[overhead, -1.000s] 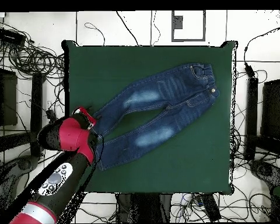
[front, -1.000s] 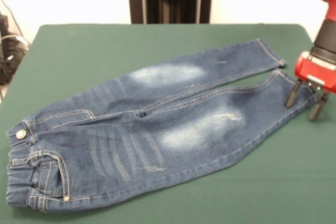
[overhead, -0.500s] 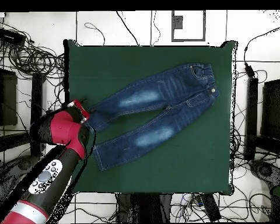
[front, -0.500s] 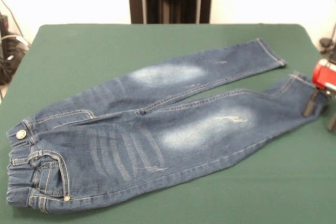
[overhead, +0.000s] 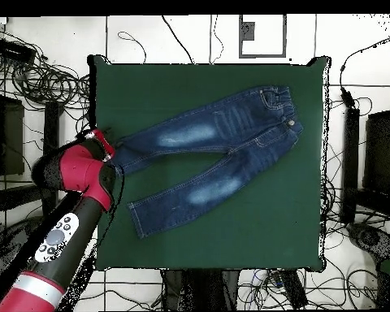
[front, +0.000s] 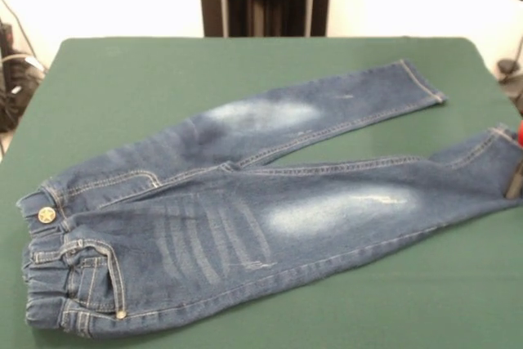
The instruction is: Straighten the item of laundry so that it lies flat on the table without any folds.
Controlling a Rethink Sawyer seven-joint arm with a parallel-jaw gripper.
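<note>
One pair of denim jeans lies spread on the green counter — legs forked apart, waistband away from the gripper. At the counter's edge, the gripper meets one leg's cuff; whether its fingers clamp the cuff or stand apart, I cannot tell.

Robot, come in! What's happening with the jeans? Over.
Gripper at one leg's hem, grip unclear. Jeans spread on the table, legs apart, waistband bunched. Nothing in the way.
</note>
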